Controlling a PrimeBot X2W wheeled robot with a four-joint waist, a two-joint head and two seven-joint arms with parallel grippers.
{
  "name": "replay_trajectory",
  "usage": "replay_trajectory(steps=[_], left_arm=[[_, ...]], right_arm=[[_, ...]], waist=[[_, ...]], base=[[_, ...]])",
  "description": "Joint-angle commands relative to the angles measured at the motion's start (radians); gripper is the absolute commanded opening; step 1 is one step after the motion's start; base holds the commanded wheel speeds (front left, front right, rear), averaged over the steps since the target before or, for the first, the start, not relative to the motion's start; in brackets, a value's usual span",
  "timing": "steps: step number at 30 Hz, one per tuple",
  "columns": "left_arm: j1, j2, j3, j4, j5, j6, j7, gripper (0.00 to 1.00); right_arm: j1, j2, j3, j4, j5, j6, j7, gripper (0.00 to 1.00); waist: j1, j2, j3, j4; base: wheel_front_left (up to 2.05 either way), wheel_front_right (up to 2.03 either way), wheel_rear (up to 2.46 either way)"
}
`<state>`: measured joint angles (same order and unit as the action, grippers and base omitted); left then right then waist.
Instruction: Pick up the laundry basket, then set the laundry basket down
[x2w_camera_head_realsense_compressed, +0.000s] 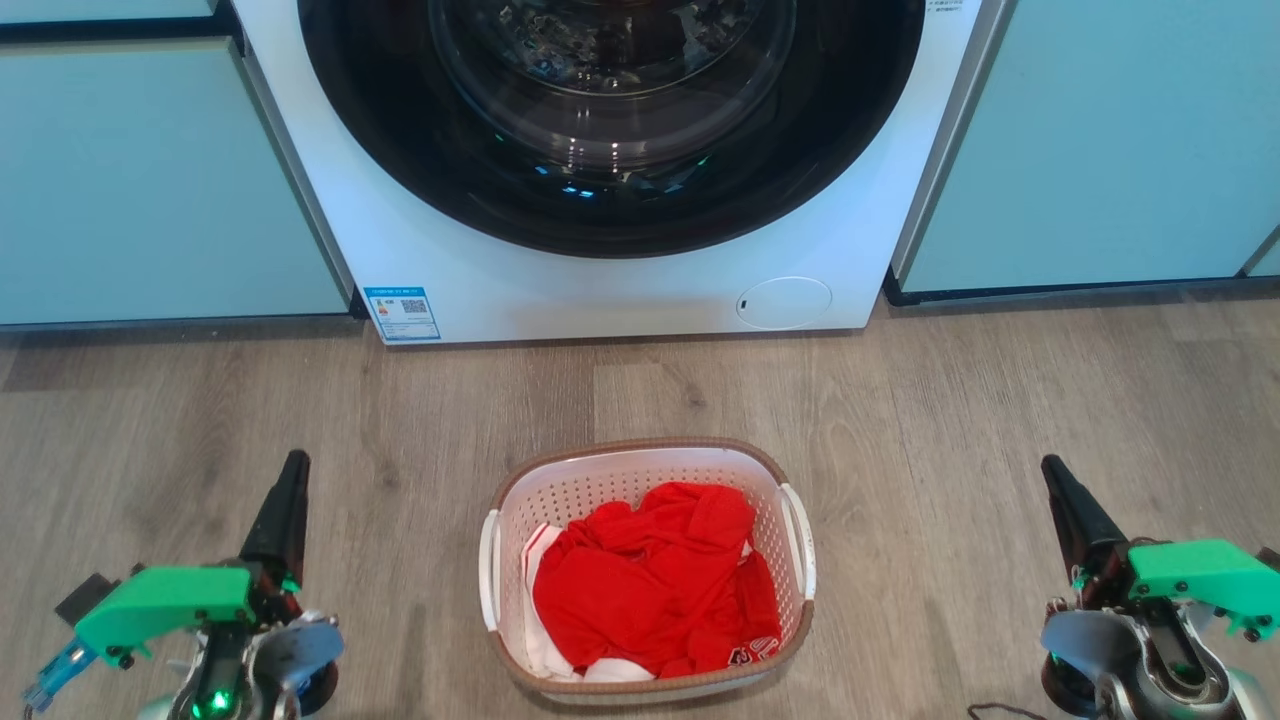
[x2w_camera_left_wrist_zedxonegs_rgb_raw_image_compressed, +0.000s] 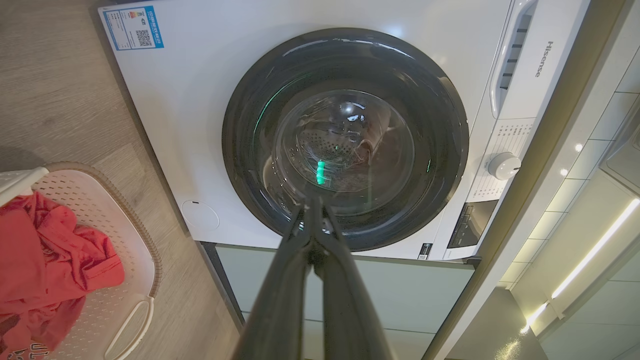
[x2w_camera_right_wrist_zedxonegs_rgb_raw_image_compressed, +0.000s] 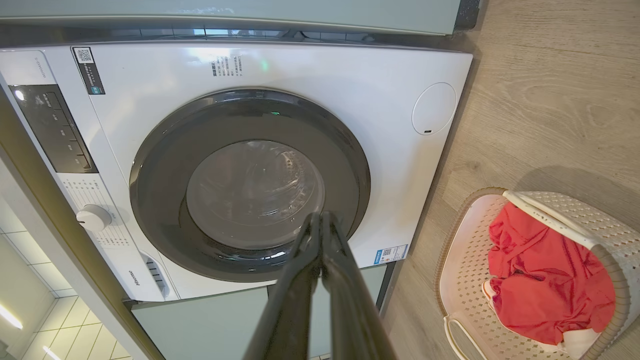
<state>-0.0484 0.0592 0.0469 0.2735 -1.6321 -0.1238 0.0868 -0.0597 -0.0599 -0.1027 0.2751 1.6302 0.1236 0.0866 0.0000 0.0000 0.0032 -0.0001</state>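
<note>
**Two sides, nothing gripped**

A small white perforated plastic laundry basket (x2w_camera_head_realsense_compressed: 640, 446) with a brown rim band sits on the grey wood-look floor (x2w_camera_head_realsense_compressed: 950, 420) before a white front-loading washing machine (x2w_camera_head_realsense_compressed: 600, 295), a crumpled red garment (x2w_camera_head_realsense_compressed: 650, 580) inside. Well apart on either side, the left tool (x2w_camera_head_realsense_compressed: 292, 475) and right tool (x2w_camera_head_realsense_compressed: 1058, 480) hang with dark fingers pressed together, holding nothing.

Left hand (x2w_camera_head_realsense_compressed: 295, 466) and right hand (x2w_camera_head_realsense_compressed: 1051, 468) sit high and wide apart, fingers pressed together, pointing forward.
</note>
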Motion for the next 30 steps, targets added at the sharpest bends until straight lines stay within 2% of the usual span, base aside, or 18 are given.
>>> replay_trajectory(steps=[1, 30], left_arm=[[-0.057, 0.010, 0.040, -0.030, 0.001, -0.007, 0.005, 0.00], [-0.058, 0.005, 0.049, -0.029, 0.008, -0.007, 0.012, 0.00]], right_arm=[[-0.046, -0.009, 0.014, -0.032, -0.001, 0.007, 0.006, 0.00], [-0.047, -0.003, 0.006, -0.031, -0.007, 0.007, 0.013, 0.00]], waist=[[0.0000, 0.0000, 0.000, 0.000], [0.0000, 0.0000, 0.000, 0.000]], base=[[0.00, 0.00, 0.00], [0.00, 0.00, 0.00]])
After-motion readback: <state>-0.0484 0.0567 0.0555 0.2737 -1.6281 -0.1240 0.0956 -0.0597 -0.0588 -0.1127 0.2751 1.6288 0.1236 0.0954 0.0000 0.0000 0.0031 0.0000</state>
